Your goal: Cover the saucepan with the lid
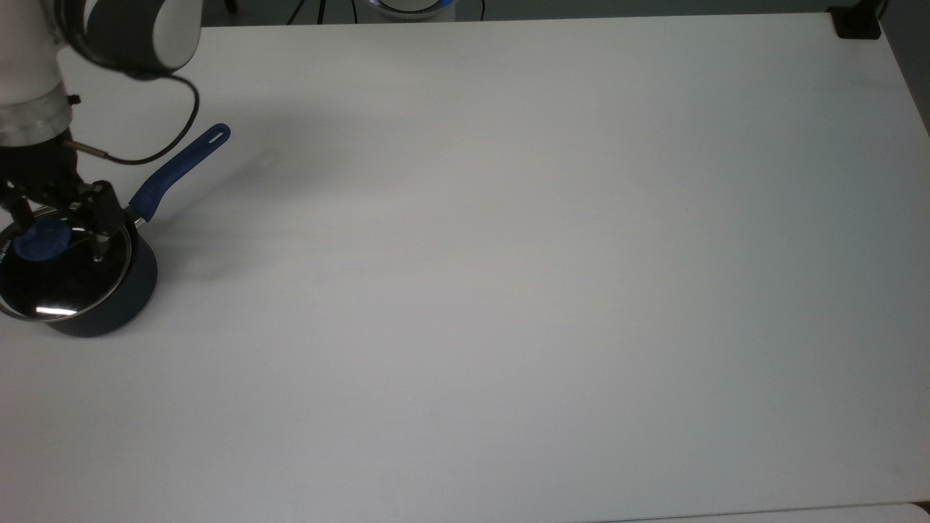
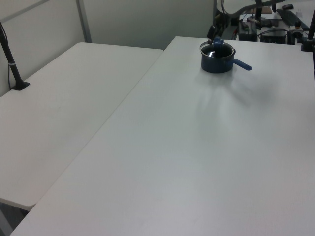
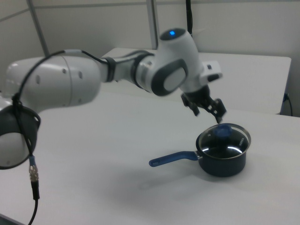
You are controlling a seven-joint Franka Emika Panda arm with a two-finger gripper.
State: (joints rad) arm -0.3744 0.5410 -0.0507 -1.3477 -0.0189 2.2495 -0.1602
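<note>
While I look from the top view, the lid point(image 1: 62, 267) lies flat on the saucepan point(image 1: 109, 305) near the top view's left edge of the table point(image 1: 508, 290), and the gripper point(image 1: 57, 218) stands over the blue knob point(image 1: 41, 240) with its fingers spread and not touching it. From the left view, the covered saucepan sits at the far end of the table, its handle point(image 2: 242, 64) pointing to the left view's right. From the right view, the released gripper hangs just above the knob, so I judge the placing done and only the retreat left.
</note>
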